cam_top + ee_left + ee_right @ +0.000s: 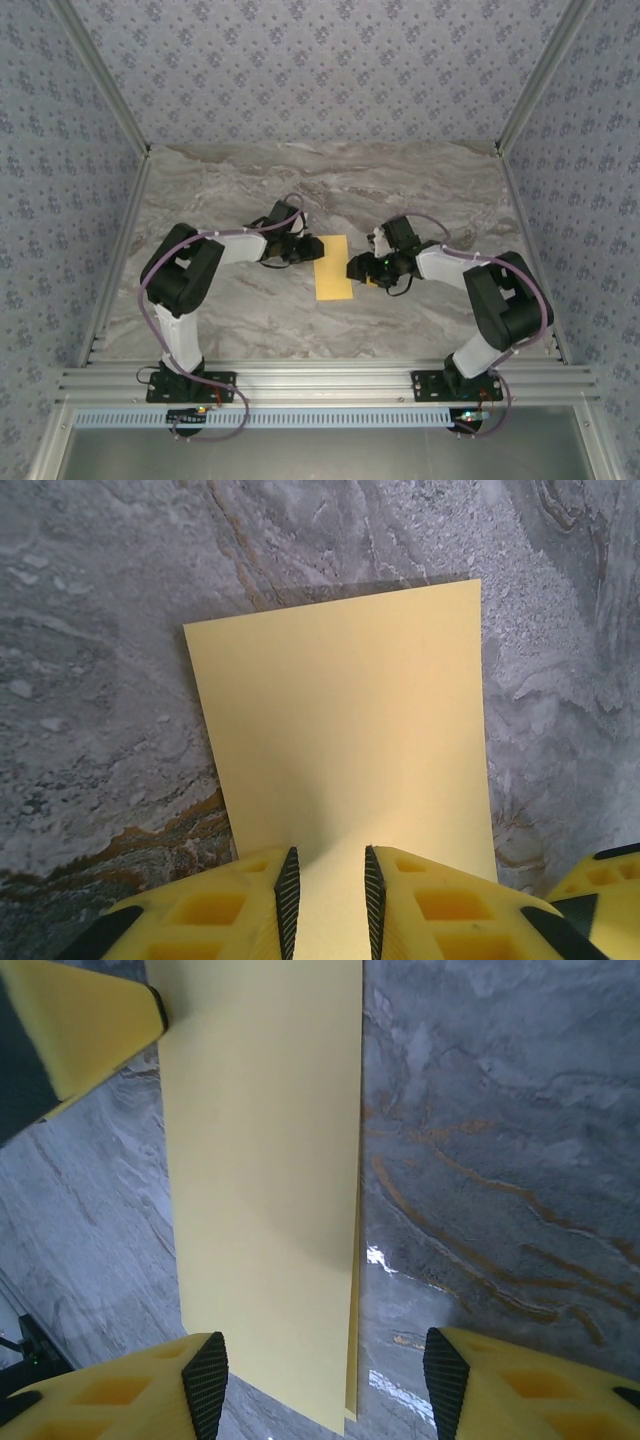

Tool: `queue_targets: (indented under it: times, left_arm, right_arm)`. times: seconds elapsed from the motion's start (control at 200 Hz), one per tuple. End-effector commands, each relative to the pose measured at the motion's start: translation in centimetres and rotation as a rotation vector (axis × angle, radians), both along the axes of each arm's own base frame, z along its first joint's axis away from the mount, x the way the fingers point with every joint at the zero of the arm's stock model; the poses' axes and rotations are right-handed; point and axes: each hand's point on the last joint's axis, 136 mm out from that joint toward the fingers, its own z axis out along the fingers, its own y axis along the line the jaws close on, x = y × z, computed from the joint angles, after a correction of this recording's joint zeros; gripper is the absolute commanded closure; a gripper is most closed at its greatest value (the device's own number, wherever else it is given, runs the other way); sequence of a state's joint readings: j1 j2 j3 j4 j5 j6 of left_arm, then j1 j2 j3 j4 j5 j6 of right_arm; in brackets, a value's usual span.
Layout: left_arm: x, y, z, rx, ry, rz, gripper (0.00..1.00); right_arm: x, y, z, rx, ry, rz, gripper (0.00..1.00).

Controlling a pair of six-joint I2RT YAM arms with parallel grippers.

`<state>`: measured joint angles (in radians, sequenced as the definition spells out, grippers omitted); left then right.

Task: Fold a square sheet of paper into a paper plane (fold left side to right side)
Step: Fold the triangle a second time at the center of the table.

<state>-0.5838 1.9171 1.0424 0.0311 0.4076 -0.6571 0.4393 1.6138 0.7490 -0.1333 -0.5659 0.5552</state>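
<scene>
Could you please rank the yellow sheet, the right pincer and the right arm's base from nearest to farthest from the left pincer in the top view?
1. The yellow sheet: directly beside the left pincer, at table centre.
2. The right pincer: at the sheet's opposite side.
3. The right arm's base: near edge, far right.

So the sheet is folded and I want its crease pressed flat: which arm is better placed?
Left, I think. The left gripper sits, jaws narrowly apart, at the sheet's left edge, seemingly the crease; the right gripper stands open over the side where two loose layers show.
</scene>
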Motion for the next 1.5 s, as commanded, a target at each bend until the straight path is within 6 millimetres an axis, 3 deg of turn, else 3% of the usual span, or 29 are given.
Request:
queue_targets:
  times: [0.0,0.335,0.595,0.784,0.949,1.064,1.159,1.354,1.494]
  left_arm:
    - [-1.1,0.4,-1.1,0.030,0.031,0.004,0.74]
    - [-1.0,0.2,-1.0,0.023,0.029,0.001,0.74]
    - [-0.9,-0.1,-0.3,0.000,0.014,-0.007,0.74]
    - [-0.4,-0.5,3.4,-0.049,-0.072,-0.035,0.63]
    - [-0.1,1.0,7.8,-0.083,-0.185,-0.020,0.47]
    - [-1.3,2.1,9.8,-0.088,-0.273,-0.029,0.42]
    - [-3.5,2.4,10.8,-0.096,-0.351,-0.069,0.39]
    - [-9.4,1.4,10.4,-0.025,-0.447,-0.189,0.32]
    - [-11.6,0.0,9.8,0.034,-0.477,-0.228,0.30]
  right_arm:
    - [0.3,1.5,0.6,0.034,0.021,0.018,0.43]
    - [0.0,3.0,-0.4,0.014,0.060,0.030,0.45]
    - [0.8,3.9,0.3,0.032,0.033,0.040,0.46]
    - [1.9,3.8,1.6,0.074,0.006,0.013,0.48]
    - [3.2,3.8,2.5,0.120,0.001,0.004,0.50]
    - [4.0,4.0,2.9,0.142,0.001,0.005,0.51]
    - [4.8,4.0,3.1,0.163,0.019,-0.013,0.52]
    - [6.1,4.1,4.2,0.200,0.026,-0.044,0.54]
    - [6.6,4.5,5.0,0.229,0.027,-0.048,0.55]
